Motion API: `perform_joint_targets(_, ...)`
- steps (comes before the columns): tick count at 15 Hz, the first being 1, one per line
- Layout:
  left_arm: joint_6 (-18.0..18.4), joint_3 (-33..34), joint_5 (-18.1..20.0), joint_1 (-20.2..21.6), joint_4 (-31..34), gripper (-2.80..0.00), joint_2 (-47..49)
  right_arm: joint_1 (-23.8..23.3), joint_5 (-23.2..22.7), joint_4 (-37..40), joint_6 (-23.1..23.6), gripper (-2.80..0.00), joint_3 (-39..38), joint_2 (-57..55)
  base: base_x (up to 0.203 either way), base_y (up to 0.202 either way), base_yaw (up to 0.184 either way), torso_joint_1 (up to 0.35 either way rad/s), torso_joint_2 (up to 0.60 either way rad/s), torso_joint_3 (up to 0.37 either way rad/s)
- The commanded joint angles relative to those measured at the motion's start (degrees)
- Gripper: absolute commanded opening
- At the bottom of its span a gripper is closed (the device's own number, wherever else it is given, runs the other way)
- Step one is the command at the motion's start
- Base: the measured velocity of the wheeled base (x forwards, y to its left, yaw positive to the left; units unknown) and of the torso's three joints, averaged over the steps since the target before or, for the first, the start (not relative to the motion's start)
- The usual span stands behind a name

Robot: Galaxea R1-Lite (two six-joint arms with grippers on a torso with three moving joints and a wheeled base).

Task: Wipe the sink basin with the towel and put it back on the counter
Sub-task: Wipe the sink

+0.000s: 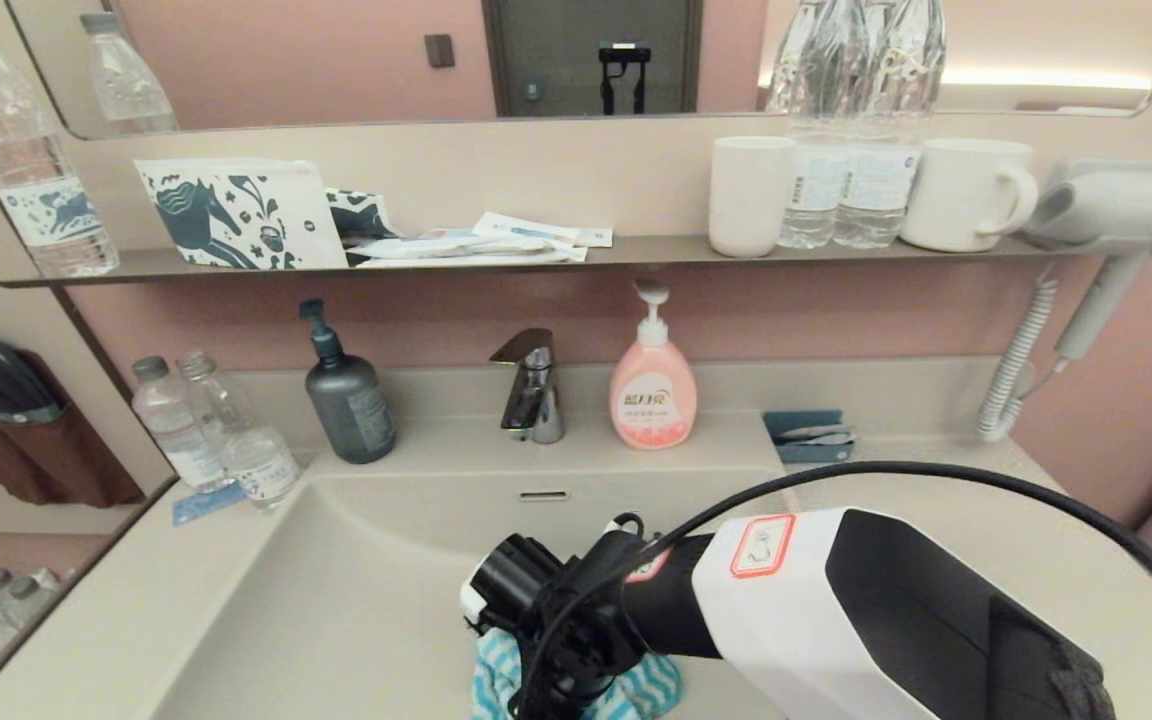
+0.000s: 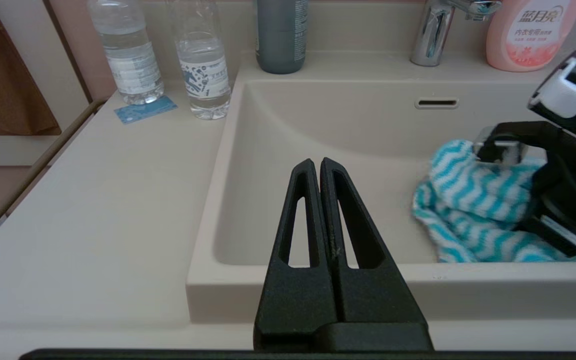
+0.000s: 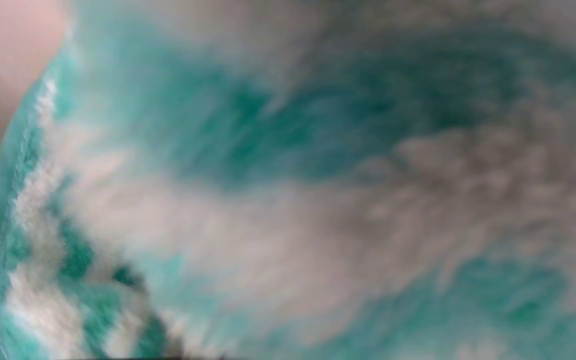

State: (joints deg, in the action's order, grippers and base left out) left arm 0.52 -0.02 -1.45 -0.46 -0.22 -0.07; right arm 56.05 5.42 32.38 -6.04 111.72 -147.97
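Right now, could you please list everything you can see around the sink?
towel: one, turquoise-white, in the sink basin
sink basin: one, beige, centre
counter: one, beige, around basin
faucet: one, chrome, behind basin
dark pump bottle: one, grey, faucet's left
pink soap bottle: one, faucet's right
water bottles: two, clear, counter's left
shelf: one, dark grey, wall
cups: two, white, shelf
hair dryer: one, white, right wall
left gripper: black fingers shut, at basin's front
right gripper: black, on towel
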Motion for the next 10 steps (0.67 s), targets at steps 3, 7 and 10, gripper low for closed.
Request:
perform_joint_targets(3, 0.0, 0.02, -0.04, -0.06, -0.04, -2.8, 0.07, 1.55, 0.17, -7.9, -0.1, -2.8, 1.43, -2.81, 0.0, 0.0, 0.0, 0.0, 0.0, 0.0)
perform_joint_targets(7, 0.0, -0.06, -0.04, 0.02, -0.03, -2.8, 0.07, 0.97, 1.06, -16.88, -0.03, -2.8, 1.56, -3.23, 0.0, 0.0, 0.0, 0.0, 0.0, 0.0)
perform_joint_targets(10, 0.0, 0.02, -0.04, -0.05, -0.04, -2.8, 0.07, -0.83, 4.54, -19.52, 0.56, -2.8, 1.66, -4.14, 0.0, 0.0, 0.0, 0.0, 0.0, 0.0)
